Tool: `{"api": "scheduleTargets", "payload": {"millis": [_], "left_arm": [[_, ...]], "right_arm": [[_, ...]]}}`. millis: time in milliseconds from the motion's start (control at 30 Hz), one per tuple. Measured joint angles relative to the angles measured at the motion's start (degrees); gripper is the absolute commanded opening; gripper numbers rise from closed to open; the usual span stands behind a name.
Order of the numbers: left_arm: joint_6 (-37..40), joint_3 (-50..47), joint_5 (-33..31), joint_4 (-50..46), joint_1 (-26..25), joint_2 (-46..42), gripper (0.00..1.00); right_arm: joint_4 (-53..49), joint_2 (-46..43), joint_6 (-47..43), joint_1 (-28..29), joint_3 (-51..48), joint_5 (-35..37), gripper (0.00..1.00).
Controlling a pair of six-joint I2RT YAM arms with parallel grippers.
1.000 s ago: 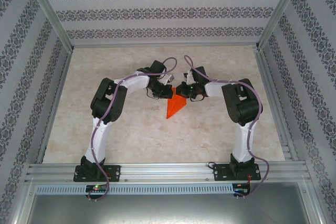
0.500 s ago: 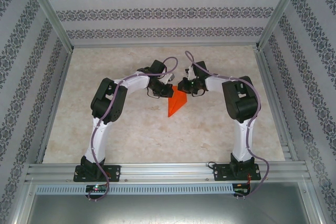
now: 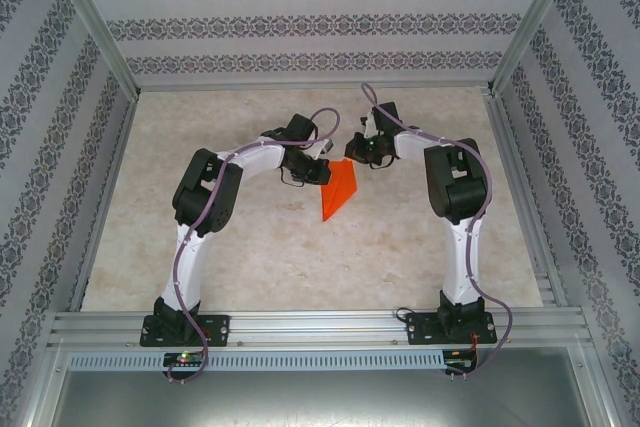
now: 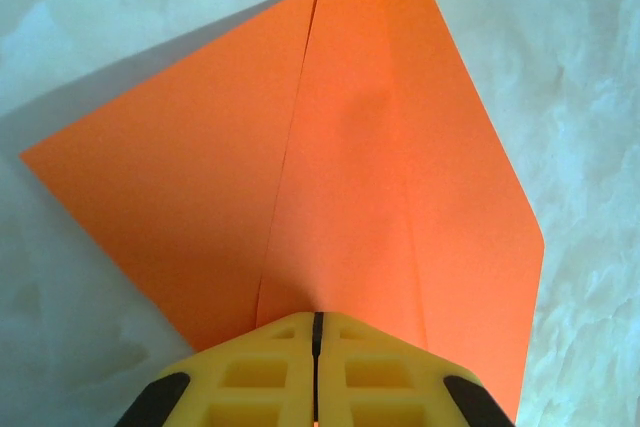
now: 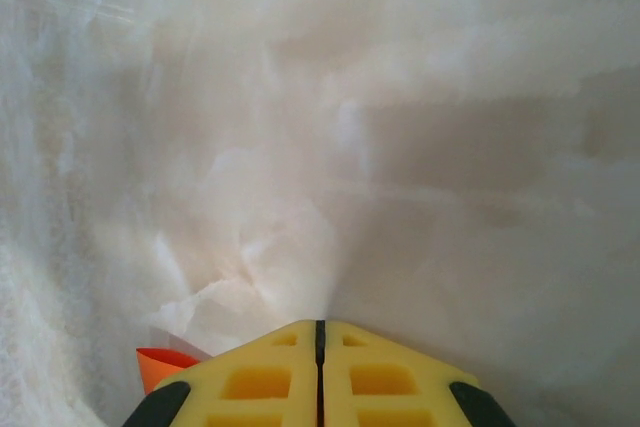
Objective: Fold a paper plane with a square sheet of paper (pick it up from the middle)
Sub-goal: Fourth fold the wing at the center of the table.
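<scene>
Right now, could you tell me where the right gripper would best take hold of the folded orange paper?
Probably the folded paper's far corner, from the right: it curls up off the table beside the shut right gripper, while the shut left gripper sits at its left side.

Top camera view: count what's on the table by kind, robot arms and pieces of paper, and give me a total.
Robot arms: 2 (left arm, right arm)
Orange folded paper: 1
Total: 3
</scene>
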Motion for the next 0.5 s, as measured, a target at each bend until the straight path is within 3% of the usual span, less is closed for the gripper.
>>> {"api": "scheduleTargets", "payload": {"millis": [267, 500], "left_arm": [[0.0, -0.02, 0.2, 0.11, 0.0, 0.0, 0.09], [-0.04, -0.04, 0.83, 0.28, 0.0, 0.0, 0.09]], "right_arm": [[-0.5, -1.2, -1.05, -0.48, -0.79, 1.44, 0.08], [4.74, -11.8, 1.25, -1.2, -14.8, -0.66, 0.07]]}}
